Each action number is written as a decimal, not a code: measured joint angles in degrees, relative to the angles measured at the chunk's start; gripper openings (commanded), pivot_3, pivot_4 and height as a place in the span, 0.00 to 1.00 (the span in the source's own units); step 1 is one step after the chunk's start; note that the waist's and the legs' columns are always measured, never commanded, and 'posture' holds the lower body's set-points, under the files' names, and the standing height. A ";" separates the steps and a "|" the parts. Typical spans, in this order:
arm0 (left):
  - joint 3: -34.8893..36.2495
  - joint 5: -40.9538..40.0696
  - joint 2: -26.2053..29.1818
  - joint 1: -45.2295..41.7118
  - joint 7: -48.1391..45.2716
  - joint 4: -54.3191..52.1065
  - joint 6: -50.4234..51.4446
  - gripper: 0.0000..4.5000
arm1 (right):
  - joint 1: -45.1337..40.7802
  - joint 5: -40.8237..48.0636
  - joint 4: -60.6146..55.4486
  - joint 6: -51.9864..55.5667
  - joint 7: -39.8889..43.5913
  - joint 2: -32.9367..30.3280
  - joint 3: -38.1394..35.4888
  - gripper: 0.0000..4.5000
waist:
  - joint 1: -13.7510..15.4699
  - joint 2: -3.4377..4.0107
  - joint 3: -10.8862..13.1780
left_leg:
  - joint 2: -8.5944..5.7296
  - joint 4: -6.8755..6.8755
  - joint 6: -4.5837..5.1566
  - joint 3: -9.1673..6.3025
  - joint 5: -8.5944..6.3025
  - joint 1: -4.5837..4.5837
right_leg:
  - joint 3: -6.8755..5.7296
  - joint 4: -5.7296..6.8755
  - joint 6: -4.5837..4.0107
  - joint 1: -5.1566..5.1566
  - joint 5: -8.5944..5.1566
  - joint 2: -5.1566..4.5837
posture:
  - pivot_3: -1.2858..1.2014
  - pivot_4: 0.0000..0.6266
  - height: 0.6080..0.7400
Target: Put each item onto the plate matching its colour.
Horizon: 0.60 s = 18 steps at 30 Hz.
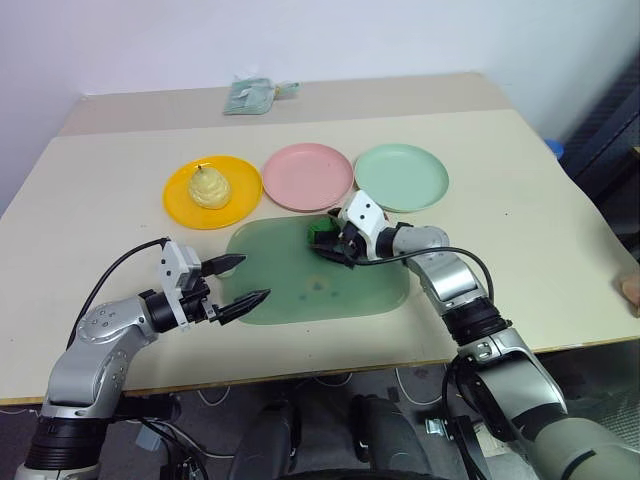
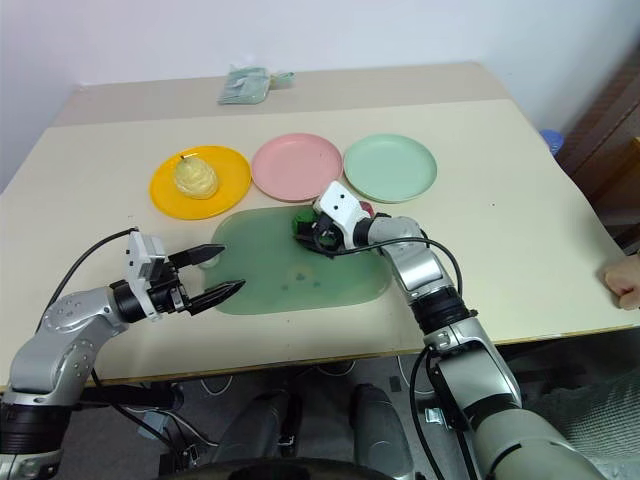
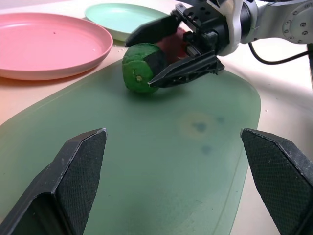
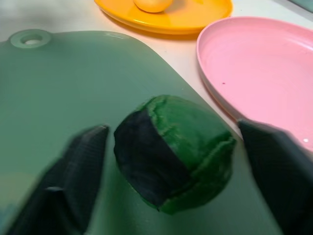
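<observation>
1. At the centre of the head view, the right pincer (image 1: 331, 242) brackets the dark green lumpy toy ball (image 3: 142, 67) at the upper edge of the large translucent green mat (image 1: 300, 290); the fingers flank it on both sides, but whether they have clenched on it yet cannot be told.
2. The ball sits on the mat, just below the round pink plastic plate (image 1: 308, 176) and near the round pale mint green plate (image 1: 402, 177) at upper right, judged its matching destination.
3. A red-pink ball (image 3: 171, 45) shows partly behind the right pincer, between the green ball and the mint plate, its pink plate still bare.
4. The pale yellow pear-shaped toy (image 1: 210, 186) already rests on the round orange-yellow plate (image 1: 180, 200) at upper left, so that pairing looks done.
5. At lower left, the left pincer (image 1: 240, 282) hangs released and empty over the mat's left edge, held back, apparently to leave the other arm room above the beige desk (image 1: 520, 240).
</observation>
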 measured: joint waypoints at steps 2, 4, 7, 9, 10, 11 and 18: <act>0.00 0.00 0.00 0.00 0.02 0.00 -0.08 1.00 | 0.01 0.00 -0.74 0.82 0.18 -0.03 -0.01 0.43 | -0.03 0.00 0.00 | 0.00 -0.01 0.00 0.00 0.00 0.00 | 0.00 0.00 0.00 -0.01 0.00 0.00 | 0.52 0.24 1.00; 0.00 0.00 -0.05 0.00 0.06 0.00 -0.31 1.00 | 0.04 0.03 -1.83 1.80 0.45 -0.07 -0.01 0.43 | -0.03 0.00 0.00 | 0.00 -0.01 0.00 0.00 0.00 0.00 | 0.00 0.00 0.00 -0.01 0.00 0.00 | 0.52 0.24 1.00; 0.01 -0.01 -0.60 -0.13 0.42 0.00 -0.90 1.00 | 0.53 2.54 -6.26 5.14 1.08 0.13 -1.17 0.43 | 0.03 0.02 0.01 | 0.00 -0.02 0.00 0.00 0.00 0.00 | 0.00 0.00 0.01 -0.02 0.00 0.00 | 0.52 0.24 1.00; 0.01 -0.03 -0.68 -0.36 0.70 0.01 -0.94 1.00 | 0.37 7.47 -11.89 9.23 1.45 0.77 -4.22 0.43 | 0.04 0.02 0.02 | 0.00 -0.02 0.00 -0.01 0.00 -0.01 | 0.01 0.00 0.10 -0.02 0.05 0.00 | 0.52 0.24 1.00; 0.01 -0.03 -0.68 -0.45 0.79 0.01 -0.95 1.00 | -0.23 9.32 -13.87 10.66 1.39 0.98 -5.81 0.43 | 0.04 0.02 0.01 | 0.00 -0.03 0.00 -0.01 0.00 -0.01 | 0.01 0.00 0.13 -0.02 0.07 -0.01 | 0.52 0.24 1.00; 0.01 -0.04 -0.69 -0.54 0.88 0.01 -0.97 1.00 | -1.31 11.13 -15.23 12.01 1.09 1.03 -7.38 0.43 | 0.04 0.02 0.02 | 0.00 -0.02 0.00 -0.01 0.00 -0.01 | 0.00 -0.01 0.13 -0.02 0.07 -0.01 | 0.52 0.24 1.00; 0.04 -0.14 -1.99 -1.20 2.16 0.01 -0.97 1.00 | -18.06 11.47 0.98 6.74 -9.44 -3.69 -17.81 0.43 | 0.10 0.01 0.01 | -0.02 -0.06 0.00 0.02 0.00 0.00 | -0.01 -0.08 -0.04 0.00 -0.01 -0.04 | 0.52 0.24 1.00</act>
